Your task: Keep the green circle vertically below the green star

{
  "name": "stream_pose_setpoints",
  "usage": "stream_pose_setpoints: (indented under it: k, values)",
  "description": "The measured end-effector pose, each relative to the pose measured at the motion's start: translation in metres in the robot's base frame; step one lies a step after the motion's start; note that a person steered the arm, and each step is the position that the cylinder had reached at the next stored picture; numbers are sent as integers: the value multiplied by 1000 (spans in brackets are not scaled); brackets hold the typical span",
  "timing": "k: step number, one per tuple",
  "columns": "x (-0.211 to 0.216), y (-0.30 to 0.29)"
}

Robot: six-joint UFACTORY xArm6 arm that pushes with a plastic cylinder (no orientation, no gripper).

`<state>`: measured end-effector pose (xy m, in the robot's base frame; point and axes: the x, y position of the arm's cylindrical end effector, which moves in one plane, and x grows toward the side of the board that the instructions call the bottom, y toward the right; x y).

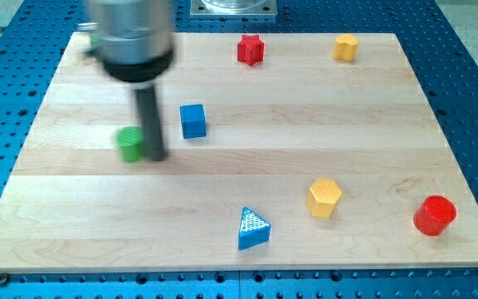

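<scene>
My tip [157,156], the lower end of a straight dark rod with nothing to open or close, moves quickly just over the pale wooden board [247,241] touching the right side of the small green circle block [129,143]. A sliver of green [95,38], perhaps the green star, peeks out above the circle, mostly hidden by the arm. Right of the circle stands a blue cube [192,120]; far to its lower right lies a blue triangular block [252,228].
</scene>
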<state>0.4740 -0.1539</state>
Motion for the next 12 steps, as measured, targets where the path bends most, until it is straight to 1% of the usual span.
stream_pose_setpoints:
  k: [1, 2, 3, 4, 5, 6, 7, 10, 11, 12]
  values:
    - [1, -13]
    - [24, -34]
    - [20, -73]
    - [-7, -75]
    - [7, -19]
    - [-5, -27]
    - [-6, -70]
    - [-7, -71]
    - [-6, -64]
    - [8, -39]
